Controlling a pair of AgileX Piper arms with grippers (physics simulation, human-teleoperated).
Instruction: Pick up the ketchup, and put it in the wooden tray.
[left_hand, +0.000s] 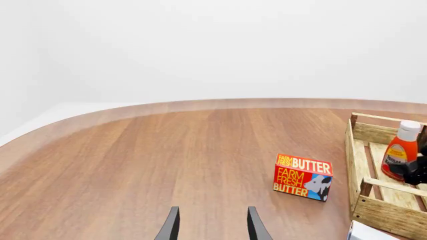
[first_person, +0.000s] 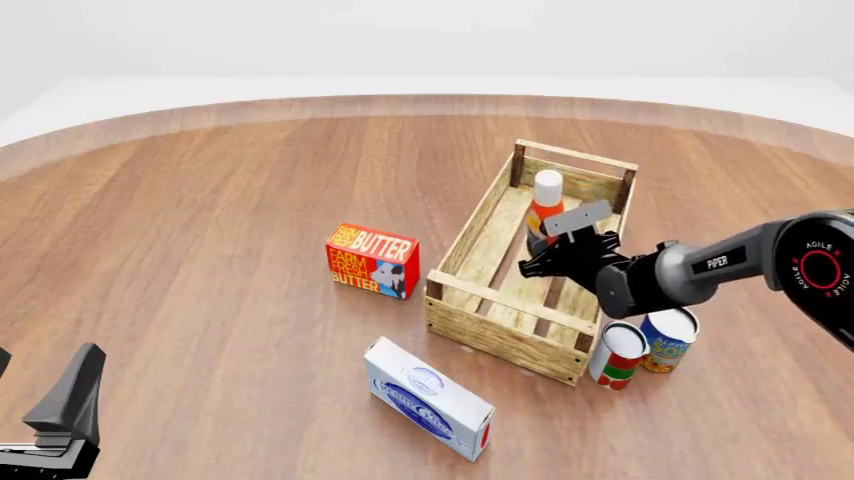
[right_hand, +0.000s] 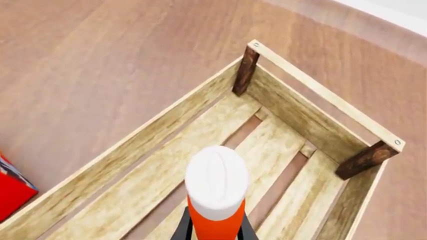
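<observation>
Standing upright inside the wooden tray (first_person: 470, 305), toward its far end, the ketchup (first_person: 546, 203) sits pinched between the right gripper (first_person: 562, 252)'s fingers, long axis vertical. The left gripper (left_hand: 212, 226) waits spread apart, well away to the left of the butter box (first_person: 372, 260).

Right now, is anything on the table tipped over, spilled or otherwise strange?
Nothing stands out. The ketchup stands upright inside the wooden tray, gripped by the right gripper. The butter box and two cans stand upright; nothing is spilled.
</observation>
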